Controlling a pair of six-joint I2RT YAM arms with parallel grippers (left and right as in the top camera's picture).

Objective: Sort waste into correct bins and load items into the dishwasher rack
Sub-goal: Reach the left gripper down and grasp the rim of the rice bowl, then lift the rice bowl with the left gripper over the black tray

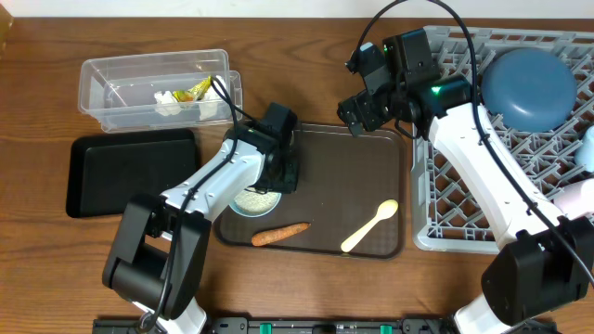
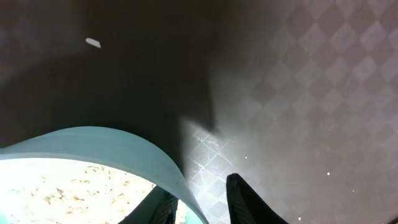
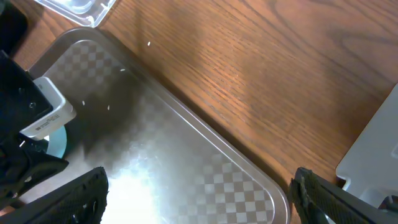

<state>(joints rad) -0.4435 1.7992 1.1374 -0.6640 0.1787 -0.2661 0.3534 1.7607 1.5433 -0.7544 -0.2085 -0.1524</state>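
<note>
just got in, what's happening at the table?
Left gripper straddles the rim of a light-blue bowl with rice grains in it, on the brown serving tray; grip not clear yet. Right gripper hovers open and empty over that tray's far corner. Carrot and spoon lie on the tray; dark-blue plate sits in the rack.

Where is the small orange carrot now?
Overhead view: the small orange carrot lies on the dark brown serving tray near its front-left edge, between the light-blue bowl and the cream plastic spoon.
</note>
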